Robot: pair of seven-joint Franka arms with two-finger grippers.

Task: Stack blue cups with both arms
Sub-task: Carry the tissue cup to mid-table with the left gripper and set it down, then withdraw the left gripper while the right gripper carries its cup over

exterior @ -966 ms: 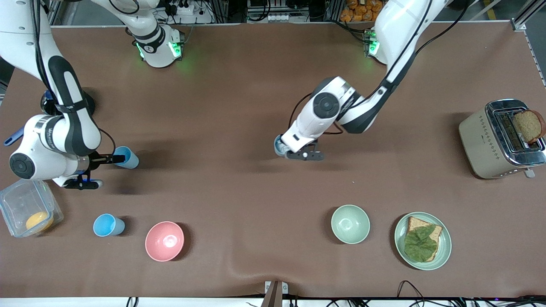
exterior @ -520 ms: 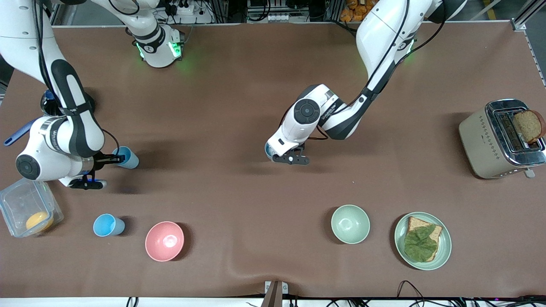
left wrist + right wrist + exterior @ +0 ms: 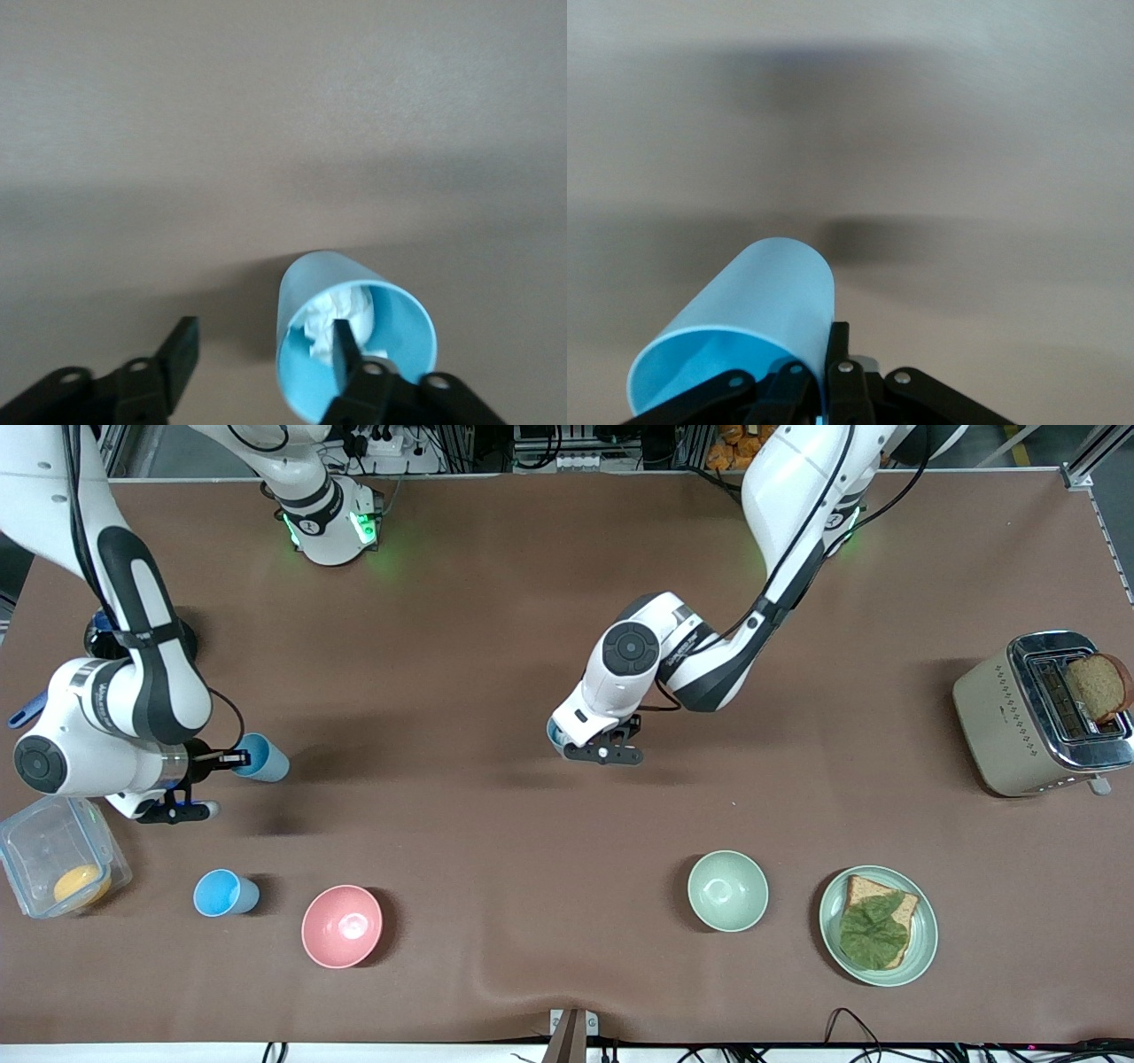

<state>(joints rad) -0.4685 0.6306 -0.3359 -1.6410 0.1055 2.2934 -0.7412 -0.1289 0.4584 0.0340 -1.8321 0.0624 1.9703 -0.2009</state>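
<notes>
Blue cups are not stacked yet, by my read. At nine o'clock in the front view my right gripper (image 3: 232, 759) pinches the rim of one cup (image 3: 266, 758), apparently still on the table (image 3: 496, 602). Near centre, my left gripper (image 3: 261, 335) stands spread, one finger (image 3: 344, 341) inside a second cup (image 3: 400, 332), the other well clear of its wall, so no grip. A third cup (image 3: 226, 893) sits at seven o'clock, near the pink bowl (image 3: 342, 926). Bringing together and nesting remain.
</notes>
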